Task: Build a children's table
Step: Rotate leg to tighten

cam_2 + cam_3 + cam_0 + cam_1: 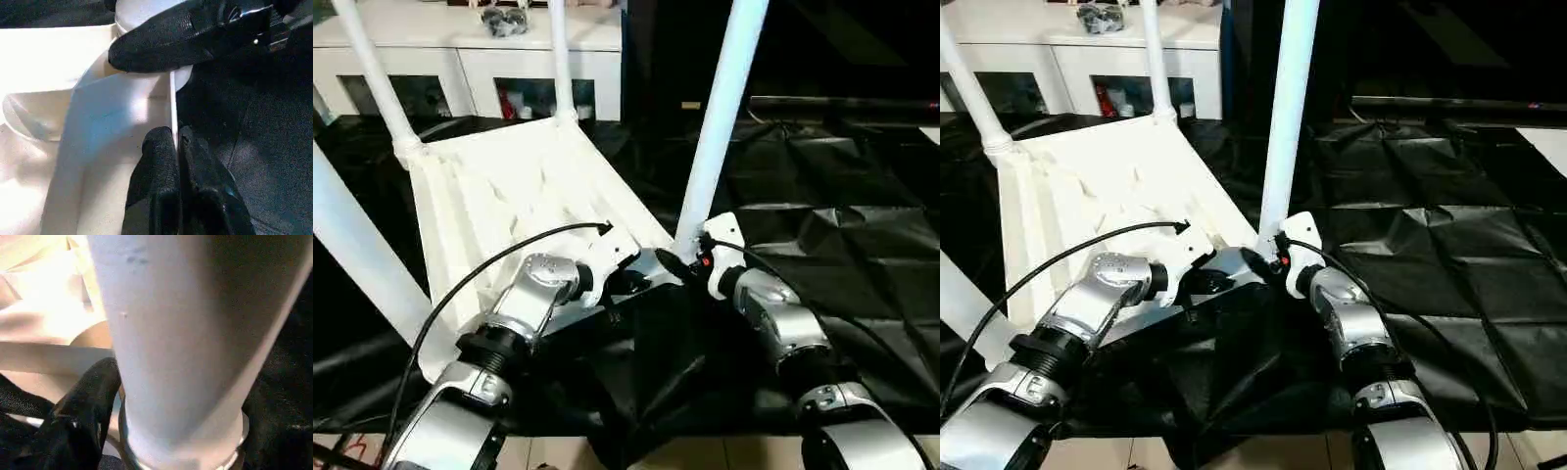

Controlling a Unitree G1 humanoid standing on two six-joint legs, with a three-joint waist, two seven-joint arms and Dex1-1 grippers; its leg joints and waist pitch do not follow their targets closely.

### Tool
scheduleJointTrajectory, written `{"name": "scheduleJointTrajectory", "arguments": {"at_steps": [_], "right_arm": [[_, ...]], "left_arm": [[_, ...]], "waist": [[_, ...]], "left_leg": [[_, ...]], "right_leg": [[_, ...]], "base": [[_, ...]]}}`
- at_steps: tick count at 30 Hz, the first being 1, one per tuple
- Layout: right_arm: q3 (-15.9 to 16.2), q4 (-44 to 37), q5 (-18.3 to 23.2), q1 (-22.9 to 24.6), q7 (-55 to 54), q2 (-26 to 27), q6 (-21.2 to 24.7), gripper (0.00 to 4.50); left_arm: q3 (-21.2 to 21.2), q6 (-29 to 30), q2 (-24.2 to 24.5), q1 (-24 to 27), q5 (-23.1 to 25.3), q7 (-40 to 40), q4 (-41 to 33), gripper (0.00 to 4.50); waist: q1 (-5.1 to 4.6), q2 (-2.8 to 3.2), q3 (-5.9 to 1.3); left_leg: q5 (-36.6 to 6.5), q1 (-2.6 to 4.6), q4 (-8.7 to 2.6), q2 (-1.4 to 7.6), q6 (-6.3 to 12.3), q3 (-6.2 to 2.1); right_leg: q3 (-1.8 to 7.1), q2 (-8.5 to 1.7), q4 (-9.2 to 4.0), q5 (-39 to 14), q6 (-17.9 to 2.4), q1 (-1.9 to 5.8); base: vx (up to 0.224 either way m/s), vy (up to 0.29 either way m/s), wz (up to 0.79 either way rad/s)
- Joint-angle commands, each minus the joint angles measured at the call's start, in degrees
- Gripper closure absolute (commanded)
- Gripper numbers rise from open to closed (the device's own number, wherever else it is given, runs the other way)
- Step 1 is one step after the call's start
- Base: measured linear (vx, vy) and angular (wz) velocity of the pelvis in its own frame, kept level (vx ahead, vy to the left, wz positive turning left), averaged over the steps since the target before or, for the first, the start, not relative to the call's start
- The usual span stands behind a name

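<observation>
Children's table top (524, 201) lies ribbed underside up on the black sheet (832, 245), all four legs standing in its corner sockets. We pinch the top's thin edge rib with our left gripper (177, 142), closed tight. Our right gripper (680, 262) wraps the base of the near right leg (720, 127), fingers spread around it.

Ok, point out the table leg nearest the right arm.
In the left eye view that leg rises from the tabletop's near right corner socket, just ahead of the right end effector, over the black sheet.
</observation>
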Motion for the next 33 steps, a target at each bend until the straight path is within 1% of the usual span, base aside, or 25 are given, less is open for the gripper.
{"name": "scheduleJointTrajectory", "arguments": {"at_steps": [1, 4, 5, 6, 7, 8, 9, 10, 11, 12, 13, 14, 15, 16, 17, 19, 20, 22, 24, 25, 26, 27, 28, 29, 33], "right_arm": [[4.47, 1.05, -0.21, 0.08, 5.96, 1.66, 0.68, 0.81], [5.03, 0.09, 0.12, 0.54, 11.09, -0.49, -0.79, 0.81], [5.03, -0.66, 0.63, 0.81, 13.72, -1.61, -1.20, 0.81], [5.12, -1.45, 1.13, 1.15, 16.31, -2.68, -1.53, 0.81], [5.21, -2.04, 1.44, 1.41, 18.27, -3.46, -1.76, 0.81], [5.41, -2.67, 1.79, 1.73, 20.17, -4.19, -1.85, 0.81], [5.67, -3.55, 2.24, 2.19, 23.14, -5.21, -1.99, 0.81], [5.85, -4.02, 2.43, 2.45, 24.58, -5.71, -1.97, 0.81], [6.28, -5.03, 2.95, 3.03, 27.87, -6.87, -1.80, 0.81], [6.48, -5.53, 3.27, 3.32, 29.87, -7.52, -1.46, 0.81], [6.88, -6.34, 3.68, 3.77, 32.32, -8.39, -1.10, 0.81], [6.88, -6.34, 3.68, 3.77, 32.32, -8.39, -1.10, 0.81], [7.54, -7.42, 4.49, 4.32, 36.20, -9.62, -0.13, 0.81], [7.54, -7.42, 4.49, 4.32, 36.20, -9.62, -0.13, 0.81], [7.85, -7.83, 4.84, 4.51, 37.69, -10.07, 0.46, 0.95], [8.39, -8.13, 5.10, 4.55, 39.36, -10.55, 1.09, 1.04], [8.45, -8.14, 5.13, 4.54, 39.52, -10.59, 1.16, 1.16], [8.31, -7.77, 5.08, 4.18, 39.65, -10.44, 0.98, 1.30], [7.99, -7.46, 4.94, 3.93, 39.29, -10.17, 0.45, 1.49], [7.78, -7.22, 5.01, 3.76, 38.97, -9.96, 0.50, 1.55], [7.71, -7.20, 5.13, 3.74, 38.96, -9.89, 0.62, 1.61], [7.68, -7.39, 5.39, 3.78, 39.11, -9.86, 1.01, 1.67], [7.69, -7.46, 5.45, 3.81, 39.16, -9.85, 1.12, 1.72], [7.72, -7.67, 5.56, 3.95, 39.26, -9.86, 1.25, 1.76], [7.71, -8.98, 5.79, 5.20, 38.78, -9.64, 2.36, 1.80]], "left_arm": [[-2.77, -2.82, -1.77, 0.70, -2.30, -4.15, -1.69, 4.50], [-2.97, -3.59, -0.15, 1.24, -3.14, -7.81, -2.62, 4.50], [-3.02, -3.83, 0.89, 1.58, -3.83, -10.23, -3.24, 4.50], [-3.04, -4.49, 1.84, 1.82, -4.31, -12.16, -3.62, 4.50], [-2.97, -5.47, 2.55, 2.01, -4.64, -13.65, -3.80, 4.50], [-2.83, -5.84, 3.06, 2.15, -5.04, -14.80, -3.97, 4.50], [-2.54, -6.39, 3.78, 2.33, -5.61, -16.44, -4.13, 4.50], [-2.45, -6.53, 4.21, 2.37, -5.70, -17.04, -4.11, 4.50], [-2.29, -7.18, 5.25, 2.38, -5.80, -18.40, -3.77, 4.50], [-2.23, -7.61, 5.93, 2.37, -5.84, -19.26, -3.52, 4.50], [-2.12, -7.98, 6.75, 2.33, -5.91, -20.24, -3.20, 4.50], [-2.12, -7.98, 6.75, 2.33, -5.91, -20.24, -3.20, 4.50], [-1.71, -8.76, 7.94, 2.20, -6.28, -22.05, -2.60, 4.50], [-1.71, -8.76, 7.94, 2.20, -6.28, -22.05, -2.60, 4.50], [-1.47, -9.05, 8.39, 2.09, -6.54, -22.88, -2.29, 4.50], [-1.00, -9.57, 9.06, 1.85, -7.21, -24.53, -1.77, 4.50], [-0.94, -9.60, 9.14, 1.82, -7.30, -24.73, -1.71, 4.50], [-0.93, -9.70, 9.58, 1.68, -7.66, -25.83, -1.46, 4.50], [-1.09, -9.93, 9.83, 1.55, -7.51, -26.20, -1.17, 4.50], [-1.15, -10.21, 9.88, 1.45, -7.40, -26.32, -0.90, 4.50], [-1.17, -10.30, 9.87, 1.41, -7.37, -26.33, -0.81, 4.50], [-1.11, -10.46, 9.78, 1.32, -7.34, -26.54, -0.60, 4.50], [-1.08, -10.47, 9.75, 1.30, -7.34, -26.59, -0.55, 4.50], [-1.06, -10.52, 9.68, 1.30, -7.30, -26.58, -0.51, 4.50], [-0.87, -10.42, 9.11, 1.09, -6.70, -24.75, 0.26, 4.50]], "waist": [[0.13, 0.03, -2.73], [0.34, -0.10, -2.84], [0.35, -0.22, -2.87], [0.53, -0.14, -2.97], [0.71, 0.00, -3.00], [0.83, 0.03, -2.95], [1.04, -0.06, -3.02], [1.27, 0.02, -3.06], [1.43, -0.04, -3.03], [1.81, -0.22, -3.02], [2.03, -0.30, -3.03], [2.19, -0.20, -2.99], [2.27, -0.15, -2.94], [2.49, -0.23, -2.94], [2.56, -0.17, -2.91], [2.61, -0.22, -2.85], [2.71, -0.46, -2.83], [2.75, -0.40, -2.81], [2.78, -0.26, -2.85], [2.75, -0.36, -2.86], [2.77, -0.18, -2.83], [2.73, -0.24, -2.86], [2.75, -0.26, -2.86], [2.76, -0.09, -2.83], [2.82, -0.20, -2.85]], "left_leg": [[-18.49, 0.58, -4.03, 1.15, 1.06, -0.97], [-17.54, 0.55, -3.87, 1.22, 1.77, -0.82], [-17.15, 0.48, -3.84, 1.20, 1.95, -0.80], [-16.22, 0.43, -3.78, 1.25, 2.51, -0.79], [-15.26, 0.49, -3.71, 1.39, 2.90, -0.70], [-14.79, 0.49, -3.72, 1.44, 2.99, -0.66], [-14.02, 0.46, -3.65, 1.47, 3.22, -0.59], [-13.44, 0.37, -3.56, 1.52, 3.56, -0.50], [-13.39, 0.38, -3.56, 1.56, 3.65, -0.48], [-12.93, 0.36, -3.50, 1.55, 3.82, -0.46], [-12.89, 0.55, -3.48, 1.65, 3.99, -0.33], [-13.04, 0.62, -3.52, 1.67, 3.98, -0.37], [-13.25, 0.55, -3.59, 1.69, 3.84, -0.39], [-13.45, 0.62, -3.61, 1.74, 3.74, -0.39], [-13.63, 0.59, -3.68, 1.76, 3.51, -0.42], [-14.08, 0.62, -3.74, 1.73, 3.01, -0.42], [-14.13, 0.60, -3.76, 1.74, 2.81, -0.43], [-14.12, 0.61, -3.83, 1.76, 2.49, -0.45], [-13.78, 0.61, -3.79, 1.76, 2.32, -0.47], [-13.61, 0.56, -3.75, 1.69, 2.31, -0.44], [-13.67, 0.54, -3.80, 1.69, 2.25, -0.47], [-13.77, 0.61, -3.80, 1.72, 2.18, -0.46], [-13.78, 0.61, -3.78, 1.71, 2.17, -0.45], [-13.90, 0.64, -3.80, 1.73, 2.12, -0.46], [-14.02, 0.67, -3.79, 1.71, 2.02, -0.45]], "right_leg": [[1.64, -2.41, -5.27, -16.44, -10.40, 1.92], [1.70, -2.49, -5.08, -14.62, -11.27, 2.05], [1.68, -2.46, -5.00, -14.11, -11.40, 2.12], [1.64, -2.52, -4.86, -12.87, -11.76, 2.28], [1.64, -2.36, -4.64, -10.74, -12.35, 2.22], [1.62, -2.31, -4.57, -9.93, -12.59, 2.20], [1.55, -2.26, -4.29, -8.40, -13.17, 2.36], [1.52, -2.25, -4.08, -7.49, -13.62, 2.39], [1.50, -2.25, -4.09, -7.45, -13.71, 2.39], [1.52, -2.30, -4.00, -7.47, -13.63, 2.46], [1.59, -2.32, -4.01, -7.34, -13.73, 2.24], [1.59, -2.34, -4.02, -7.65, -13.82, 2.21], [1.59, -2.38, -4.04, -8.17, -13.78, 2.23], [1.61, -2.42, -4.02, -8.59, -13.61, 2.26], [1.62, -2.45, -4.06, -8.92, -13.58, 2.20], [1.62, -2.50, -4.14, -9.90, -13.47, 2.16], [1.64, -2.57, -4.09, -10.47, -13.36, 2.17], [1.68, -2.65, -4.16, -11.06, -13.12, 2.11], [1.70, -2.66, -4.08, -10.42, -13.17, 2.12], [1.68, -2.60, -4.07, -10.07, -13.16, 2.14], [1.67, -2.60, -4.06, -10.13, -13.15, 2.15], [1.67, -2.59, -4.07, -10.06, -13.17, 2.15], [1.67, -2.58, -4.06, -9.99, -13.22, 2.15], [1.68, -2.61, -4.08, -10.11, -13.33, 2.13], [1.70, -2.61, -4.15, -10.66, -13.11, 2.18]], "base": [[0.000, 0.000, 0.00], [0.000, 0.000, 0.00], [0.000, 0.000, 0.00], [0.000, 0.000, 0.00], [0.000, 0.000, 0.00], [0.000, 0.000, 0.00], [0.000, 0.000, 0.00], [0.000, 0.000, 0.00], [0.000, 0.000, 0.00], [0.000, 0.000, 0.00], [0.000, 0.000, 0.00], [0.000, 0.000, 0.00], [0.000, 0.000, 0.00], [0.000, 0.000, 0.00], [0.000, 0.000, 0.00], [0.000, 0.000, 0.00], [0.000, 0.000, 0.00], [0.000, 0.000, 0.00], [0.000, 0.000, 0.00], [0.000, 0.000, 0.00], [0.000, 0.000, 0.00], [0.000, 0.000, 0.00], [0.000, 0.000, 0.00], [0.000, 0.000, 0.00], [0.000, 0.000, 0.00]]}}
